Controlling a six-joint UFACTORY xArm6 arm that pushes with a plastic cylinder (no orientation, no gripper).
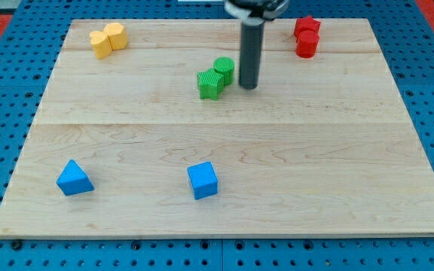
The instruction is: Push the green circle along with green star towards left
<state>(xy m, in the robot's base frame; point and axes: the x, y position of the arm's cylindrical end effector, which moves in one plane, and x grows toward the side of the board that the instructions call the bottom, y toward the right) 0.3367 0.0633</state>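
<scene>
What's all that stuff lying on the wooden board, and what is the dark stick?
Green circle: one, green, upper middle, touching the green star.
Green star: one, green, just lower-left of the circle.
Yellow blocks: two, yellow, top left, side by side; shapes unclear.
Red blocks: two, red, top right, touching; shapes unclear.
Blue triangle: one, blue, bottom left.
Blue cube: one, blue, bottom middle.
Board: one, pale wood, on a blue pegboard.
My tip: one dark rod end, just right of the green circle.
</scene>
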